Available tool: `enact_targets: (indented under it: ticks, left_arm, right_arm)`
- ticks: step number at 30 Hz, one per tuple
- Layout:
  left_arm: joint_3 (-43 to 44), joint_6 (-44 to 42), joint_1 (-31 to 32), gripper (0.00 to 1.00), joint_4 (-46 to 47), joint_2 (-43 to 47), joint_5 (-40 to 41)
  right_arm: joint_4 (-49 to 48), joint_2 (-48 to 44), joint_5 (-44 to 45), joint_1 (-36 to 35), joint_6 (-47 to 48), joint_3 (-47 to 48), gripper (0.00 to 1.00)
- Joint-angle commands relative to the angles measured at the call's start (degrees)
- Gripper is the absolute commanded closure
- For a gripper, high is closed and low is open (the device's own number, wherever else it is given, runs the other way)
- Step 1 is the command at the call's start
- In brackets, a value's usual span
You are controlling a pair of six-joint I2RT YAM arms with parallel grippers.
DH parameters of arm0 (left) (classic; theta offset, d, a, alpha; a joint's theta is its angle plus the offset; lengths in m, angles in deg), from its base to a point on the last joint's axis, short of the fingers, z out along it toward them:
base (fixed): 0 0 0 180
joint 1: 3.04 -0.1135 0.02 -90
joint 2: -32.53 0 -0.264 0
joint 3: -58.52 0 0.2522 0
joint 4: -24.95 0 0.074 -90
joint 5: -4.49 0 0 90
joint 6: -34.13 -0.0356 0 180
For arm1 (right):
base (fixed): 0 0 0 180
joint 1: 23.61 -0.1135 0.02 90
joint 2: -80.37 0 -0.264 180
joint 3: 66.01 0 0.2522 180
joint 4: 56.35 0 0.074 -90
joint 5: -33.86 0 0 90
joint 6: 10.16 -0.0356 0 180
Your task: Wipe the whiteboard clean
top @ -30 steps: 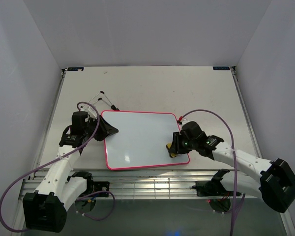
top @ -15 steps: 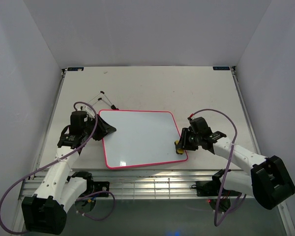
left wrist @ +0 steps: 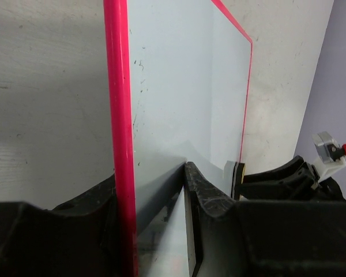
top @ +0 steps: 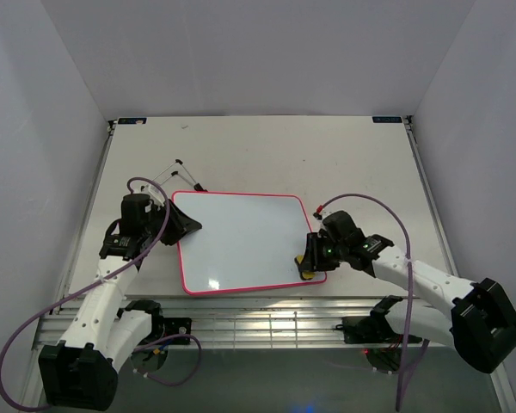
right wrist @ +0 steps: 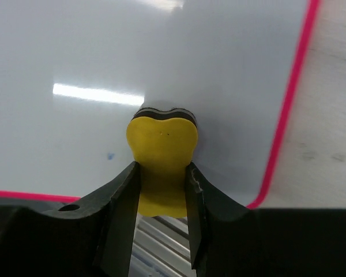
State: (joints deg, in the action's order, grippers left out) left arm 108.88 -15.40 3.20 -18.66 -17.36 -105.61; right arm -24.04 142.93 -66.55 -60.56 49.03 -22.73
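Bright, even light is thrown from overhead in the top view, and the walls are rendered a pale lilac-grey. Only short, soft shadows are cast on the tabletop (top: 267,155) beneath the arms. A small glare spot is reflected on the glossy whiteboard (top: 241,241) near its front edge. In the right wrist view a bright streak is mirrored left of the yellow eraser (right wrist: 161,156), and the right gripper (right wrist: 161,179) is shown almost featureless black. In the left wrist view the pink frame nearest the lens is softly blurred, and the left gripper (left wrist: 155,219) is underexposed.
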Motion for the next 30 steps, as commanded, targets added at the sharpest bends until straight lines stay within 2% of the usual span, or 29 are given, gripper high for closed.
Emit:
enact_targets:
  ticks: [1,5,11,21,26,30]
  left_arm:
    - [0.5,-7.5,-0.3,1.0,3.0,0.0,12.5]
    - [0.5,-7.4,-0.4,1.0,3.0,-0.3,12.5]
    - [0.4,-7.6,-0.3,1.0,3.0,-0.2,12.7]
    - [0.5,-7.7,-0.3,1.0,3.2,-0.6,12.4]
    - [0.4,-7.6,-0.3,1.0,3.2,-0.4,12.6]
    - [0.4,-7.7,-0.3,1.0,3.2,-0.6,12.5]
  right_arm:
    - [-0.4,1.5,-4.7,-9.4,-4.7,2.4,0.65]
    - [-0.6,7.5,1.7,-19.4,-8.4,11.0,0.65]
    - [-0.1,18.2,5.6,-26.8,-9.1,23.4,0.66]
    - [4.6,29.5,6.7,-33.8,-5.8,41.7,0.66]
    - [5.3,33.0,7.1,-37.0,-5.9,47.6,0.66]
    - [6.9,33.0,11.3,-38.3,-7.9,48.7,0.66]
